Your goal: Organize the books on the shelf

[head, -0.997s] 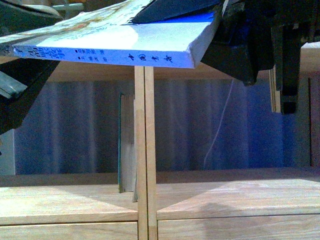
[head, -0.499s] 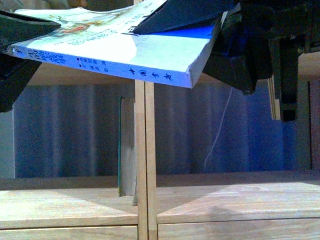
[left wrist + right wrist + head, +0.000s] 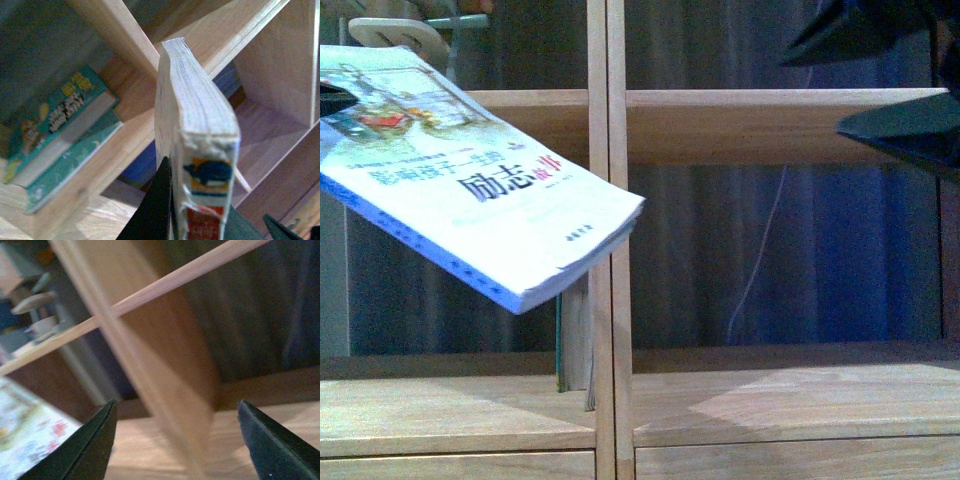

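The white illustrated paperback (image 3: 490, 190) hangs tilted in front of the left column of the light wood shelf (image 3: 740, 120), cover towards me, its low corner near the centre divider. My left gripper (image 3: 197, 220) is shut on its red-marked spine end (image 3: 207, 175); in the front view only a dark bit of this gripper (image 3: 328, 100) shows at the left edge. Teal-covered books (image 3: 572, 340) stand against the divider in the left compartment and also show in the left wrist view (image 3: 60, 135). My right gripper (image 3: 815, 95) is open and empty at the upper right, apart from the book.
The right wrist view shows the open fingers (image 3: 95, 445) either side of the shelf's divider (image 3: 165, 390), with the paperback's cover (image 3: 25, 440) at one side. Drawer fronts (image 3: 460, 465) lie below the compartments. A thin cable (image 3: 760, 250) hangs behind the right compartment.
The right gripper has let go of the paperback and drawn back to the upper right. The book, held only by the left gripper, has swung down and left, cover now facing me.
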